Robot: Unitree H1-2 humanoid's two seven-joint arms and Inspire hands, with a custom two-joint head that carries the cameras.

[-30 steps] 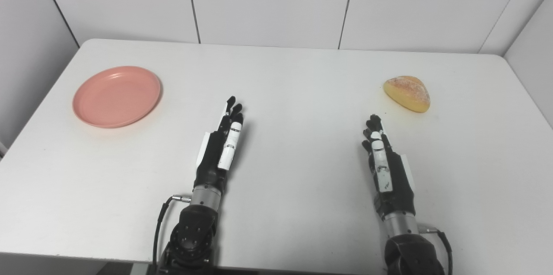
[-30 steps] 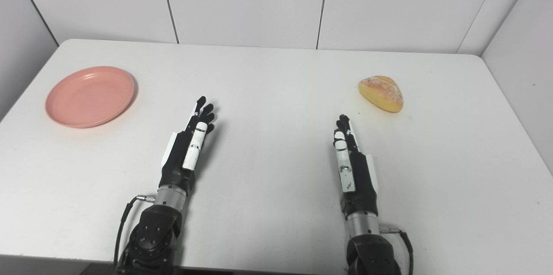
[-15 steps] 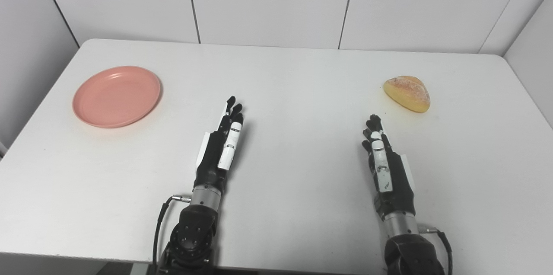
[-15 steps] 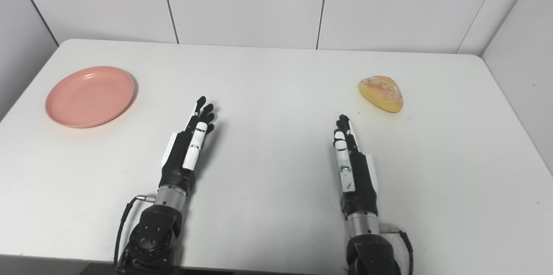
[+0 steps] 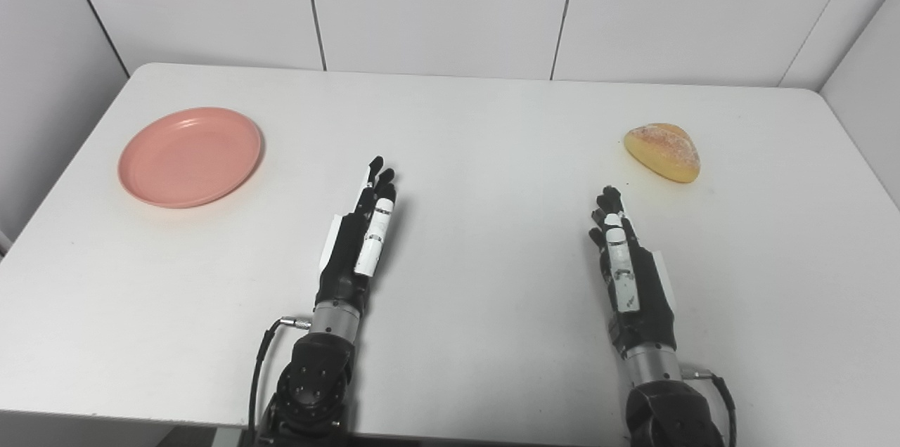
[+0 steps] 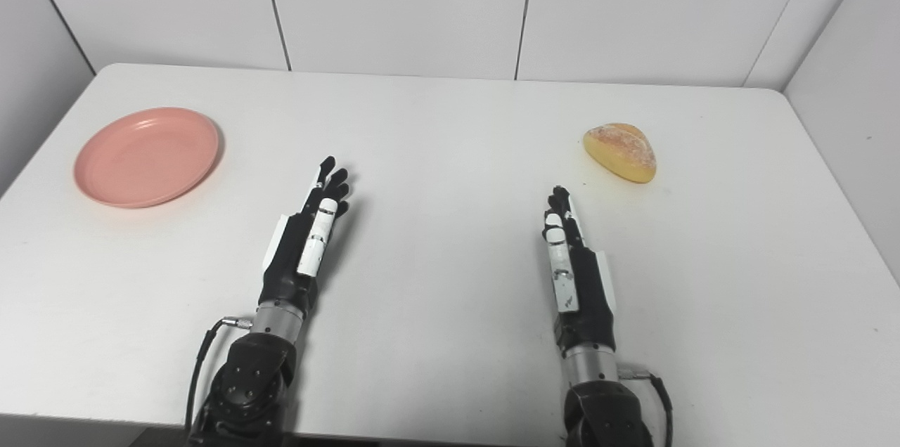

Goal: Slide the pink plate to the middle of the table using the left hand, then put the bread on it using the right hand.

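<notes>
The pink plate (image 5: pixel 190 157) lies at the left of the frame, well apart from my left hand (image 5: pixel 357 242), which rests lower centre-left with fingers straight and holding nothing. I judge the plate light, stiff and likely slick on the white table (image 5: pixel 464 124), so I would press on its near-right rim and drag instead of lifting. My right hand (image 5: pixel 628 273), lower centre-right, is likewise unclenched and empty. The bread (image 5: pixel 664 151) sits at the upper right, near its fingertips but not touching. It looks soft and crusty, so I would cup its sides gently.
</notes>
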